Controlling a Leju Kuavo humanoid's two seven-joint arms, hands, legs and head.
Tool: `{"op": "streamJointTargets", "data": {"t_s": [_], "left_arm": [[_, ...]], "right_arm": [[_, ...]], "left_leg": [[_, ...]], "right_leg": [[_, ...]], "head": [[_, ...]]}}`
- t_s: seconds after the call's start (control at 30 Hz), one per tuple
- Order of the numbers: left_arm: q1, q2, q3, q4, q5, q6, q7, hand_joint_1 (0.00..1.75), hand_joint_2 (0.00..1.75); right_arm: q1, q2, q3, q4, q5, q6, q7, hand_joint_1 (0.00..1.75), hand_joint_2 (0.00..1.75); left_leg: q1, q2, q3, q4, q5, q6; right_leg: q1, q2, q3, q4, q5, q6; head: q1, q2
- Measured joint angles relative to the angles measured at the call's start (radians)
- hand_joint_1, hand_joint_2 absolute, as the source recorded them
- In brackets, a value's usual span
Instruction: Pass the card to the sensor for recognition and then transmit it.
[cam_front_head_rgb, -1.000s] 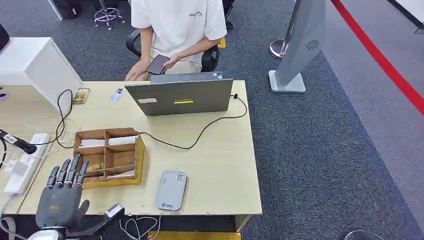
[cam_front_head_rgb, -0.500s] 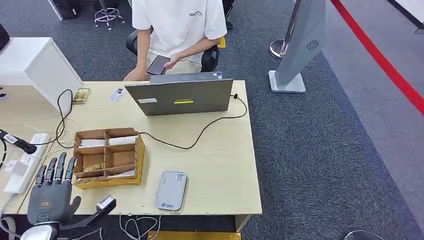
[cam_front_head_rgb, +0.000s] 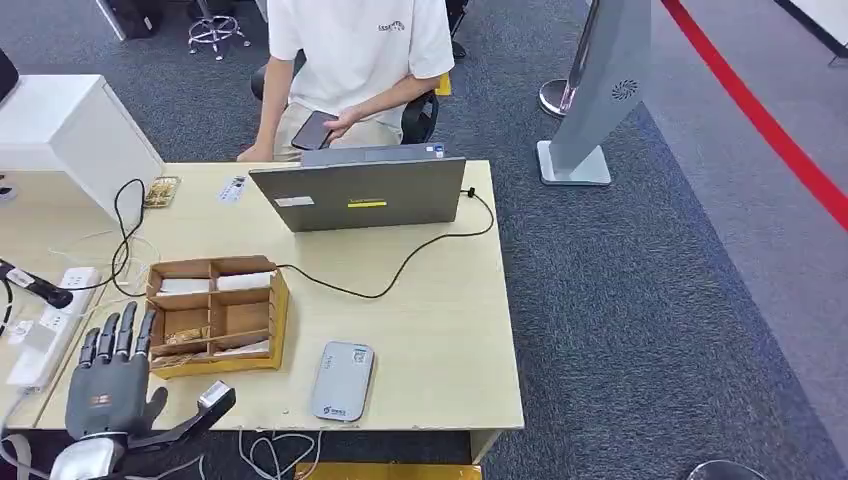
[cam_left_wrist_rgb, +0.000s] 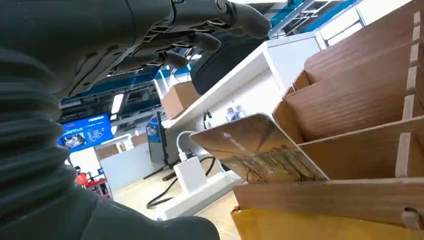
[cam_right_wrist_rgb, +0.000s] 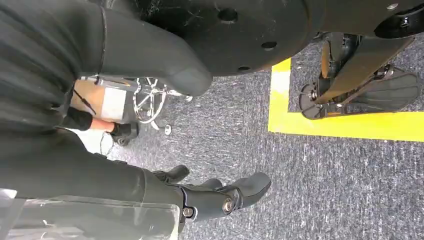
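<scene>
1. The left robot hand (cam_front_head_rgb: 110, 372) hovers over the front left corner of the worktop (cam_front_head_rgb: 440, 330), fingers spread apart and holding nothing.
2. The right robot hand (cam_right_wrist_rgb: 220, 197) hangs above the carpet, its fingers loosely apart and empty.
3. A card (cam_left_wrist_rgb: 257, 150) leans tilted in the front compartment of the wooden box (cam_front_head_rgb: 215, 312), just beside the left hand's fingertips.
4. The grey card sensor (cam_front_head_rgb: 342, 380) lies flat near the front edge, right of the box.
5. A laptop (cam_front_head_rgb: 360, 190) stands at the far edge, with a seated person (cam_front_head_rgb: 350, 60) behind it holding a phone (cam_front_head_rgb: 312, 129).
</scene>
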Motion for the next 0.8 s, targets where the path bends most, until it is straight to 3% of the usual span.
{"op": "streamJointTargets", "data": {"t_s": [0.2, 0.23, 0.27, 0.8], "left_arm": [[-0.007, -0.004, 0.0, 0.017, 0.0, -0.002, 0.01, 0.0, 1.75], [-0.01, -0.006, 0.0, 0.021, 0.0, -0.002, 0.011, 0.77, 1.75], [-0.012, -0.007, -0.001, 0.024, 0.0, -0.003, 0.013, 1.75, 1.75], [-0.015, -0.011, -0.017, 0.03, 0.0, -0.024, 0.009, 1.75, 1.75]], "right_arm": [[-0.001, 0.0, 0.009, 0.0, 0.005, 0.0, 0.0, 0.0, 1.75], [-0.001, 0.0, 0.01, 0.0, 0.007, 0.0, 0.0, 0.0, 1.75], [-0.001, 0.0, 0.012, 0.0, 0.009, 0.0, 0.0, 0.0, 1.75], [-0.001, 0.004, 0.013, 0.006, 0.01, 0.0, -0.008, 0.0, 1.75]], "left_leg": [[0.0, 0.0, 0.0, 0.0, 0.0, 0.0], [0.0, 0.0, 0.0, 0.0, 0.0, 0.0], [0.0, 0.0, 0.0, 0.0, 0.0, 0.0], [0.0, 0.0, 0.0, 0.0, 0.0, 0.0]], "right_leg": [[0.0, 0.0, 0.0, 0.0, 0.0, 0.0], [0.0, 0.0, 0.0, 0.0, 0.0, 0.0], [0.0, 0.0, 0.0, 0.0, 0.0, 0.0], [0.0, 0.0, 0.0, 0.0, 0.0, 0.0]], "head": [[0.0, 0.0], [0.0, 0.0], [0.0, 0.0], [0.0, 0.0]]}}
